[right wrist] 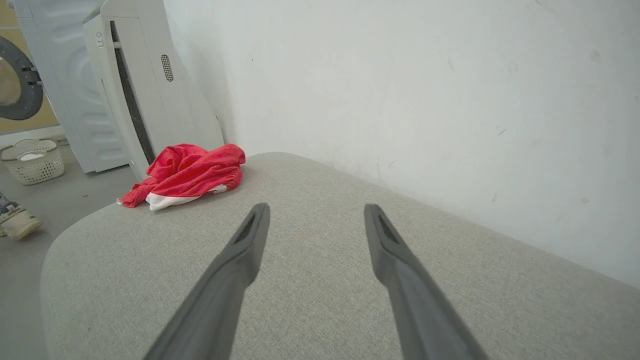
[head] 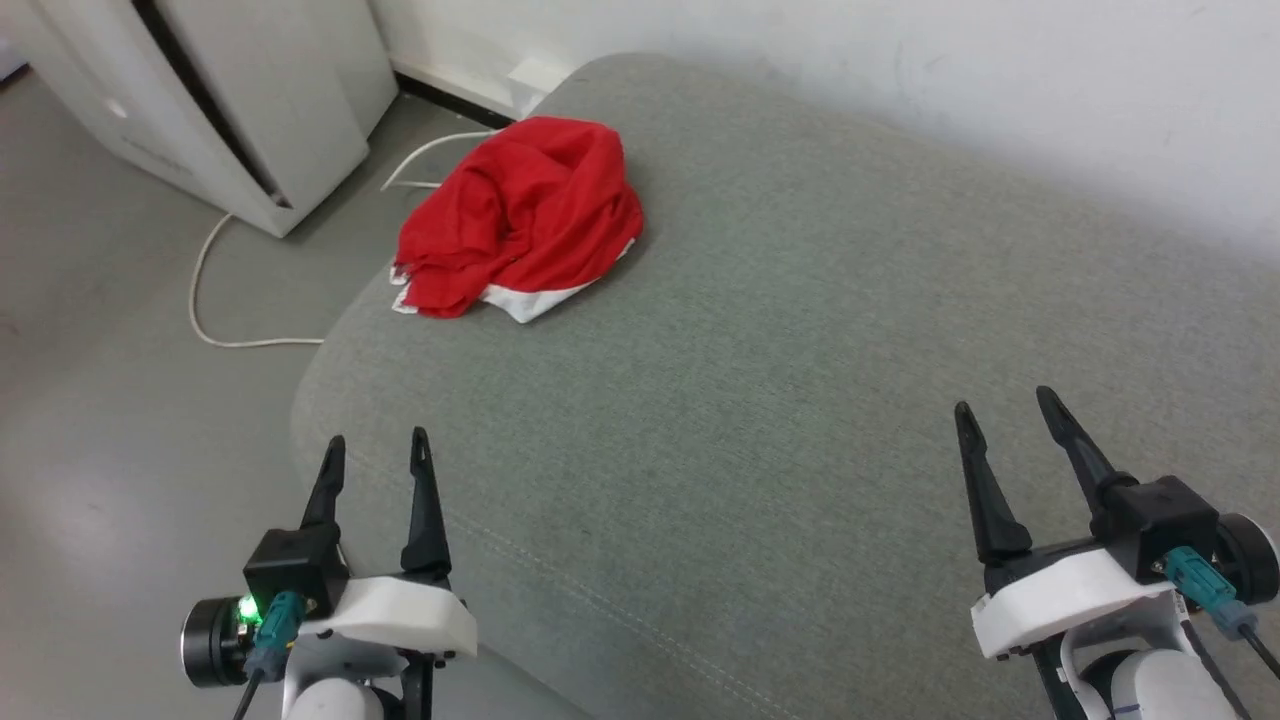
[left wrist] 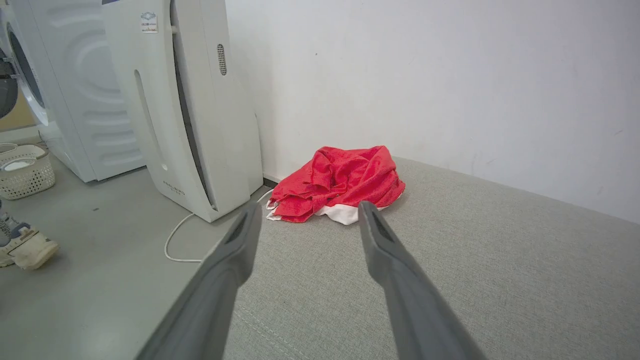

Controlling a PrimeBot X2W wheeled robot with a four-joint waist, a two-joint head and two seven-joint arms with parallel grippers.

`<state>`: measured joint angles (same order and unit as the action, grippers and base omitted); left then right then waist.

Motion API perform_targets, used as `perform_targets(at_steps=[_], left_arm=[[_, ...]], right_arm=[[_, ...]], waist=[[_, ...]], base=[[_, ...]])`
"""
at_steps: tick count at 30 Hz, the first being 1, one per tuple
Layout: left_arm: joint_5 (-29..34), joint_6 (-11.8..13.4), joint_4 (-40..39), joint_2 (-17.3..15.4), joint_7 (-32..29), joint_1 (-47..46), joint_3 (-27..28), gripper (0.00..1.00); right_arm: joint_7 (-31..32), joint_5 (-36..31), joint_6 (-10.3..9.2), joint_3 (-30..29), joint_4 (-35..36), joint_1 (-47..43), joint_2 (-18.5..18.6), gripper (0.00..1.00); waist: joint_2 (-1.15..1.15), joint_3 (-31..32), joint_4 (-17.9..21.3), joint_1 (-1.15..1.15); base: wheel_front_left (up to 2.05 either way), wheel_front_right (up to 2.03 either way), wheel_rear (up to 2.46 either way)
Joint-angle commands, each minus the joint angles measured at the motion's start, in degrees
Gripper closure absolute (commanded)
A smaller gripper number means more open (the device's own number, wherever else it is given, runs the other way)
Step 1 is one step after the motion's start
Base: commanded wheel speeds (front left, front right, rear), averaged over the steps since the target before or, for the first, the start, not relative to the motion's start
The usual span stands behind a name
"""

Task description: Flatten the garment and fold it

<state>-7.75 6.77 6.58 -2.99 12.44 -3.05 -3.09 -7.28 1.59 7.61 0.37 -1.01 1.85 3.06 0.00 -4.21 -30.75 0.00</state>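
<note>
Pale white wall (head: 900, 80) along the back, lightly scuffed, meeting a smooth grey floor (head: 100, 420) on the left. Pushed up against that wall, a broad grey-green upholstered surface (head: 760, 380) – woven fabric, a rounded near-left corner, one line of stitching close to the front edge.

On the floor just past the surface's left end, a tall white appliance (head: 250, 110) with a dark vertical slot down its front. Beyond it in the left wrist view, a white front-loading washing machine (left wrist: 65, 100), and in front of that a white perforated basket (left wrist: 22, 172) on the floor.

At the far left corner of the surface, close to the wall: the garment (head: 520, 215), a crumpled red heap of thin fabric with a strip of white showing along its lower edge. Bunched and rumpled, neither flattened nor folded, its left side right at the surface's rim. Well apart from both grippers.

Low at the left, the left gripper (head: 377, 437) over the near-left edge of the surface, two dark fingers spread apart with nothing between them, a small green light glowing on its body. Low at the right, the right gripper (head: 1003, 400) above bare upholstery, fingers likewise apart and empty.

At the left edge of the left wrist view, a pale shoe (left wrist: 25, 247) on the floor. Thin white cable (head: 255, 343) looping across the floor between appliance and surface.
</note>
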Motion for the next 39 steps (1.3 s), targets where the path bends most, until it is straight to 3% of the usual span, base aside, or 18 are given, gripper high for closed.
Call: perform_targets(at_steps=[1, 18, 23, 29, 39], left_arm=[[-0.7, 0.5, 0.4, 0.1, 0.6, -1.1, -0.2, 0.00], [-2.6, 1.6, 1.2, 0.1, 2.5, -2.0, -1.2, 0.00], [-4.7, 0.4, 1.8, 0.1, 2.6, -4.2, -1.7, 0.00], [-8.3, -4.4, 8.7, 0.0, 0.9, -16.7, -2.7, 0.00], [-15.1, -10.6, 27.1, -2.9, -6.9, -43.0, -0.1, 0.00]], right_arm=[[-0.6, 0.2, -0.10, 0.0, -0.2, 0.9, -0.2, 0.00], [-1.8, 0.7, -0.12, -0.7, -0.6, 0.8, -0.2, 0.00], [-1.2, 0.5, -0.12, -1.2, 0.0, 0.3, -0.2, 0.00], [1.2, -2.6, -0.12, -1.1, 3.4, 2.7, -0.2, 0.00], [4.4, -7.2, -0.12, 2.2, 8.3, 9.4, 0.4, 0.00]], waist=[[0.00, -0.1, -0.8, 0.00], [0.00, -0.4, -6.6, 0.00], [0.00, -1.9, -6.8, 0.00], [0.00, -9.7, -3.9, 0.00], [0.00, -26.8, 6.9, 0.00]], base=[[0.00, 0.00, 0.00], [0.00, 0.00, 0.00], [0.00, 0.00, 0.00], [0.00, 0.00, 0.00], [0.00, 0.00, 0.00]])
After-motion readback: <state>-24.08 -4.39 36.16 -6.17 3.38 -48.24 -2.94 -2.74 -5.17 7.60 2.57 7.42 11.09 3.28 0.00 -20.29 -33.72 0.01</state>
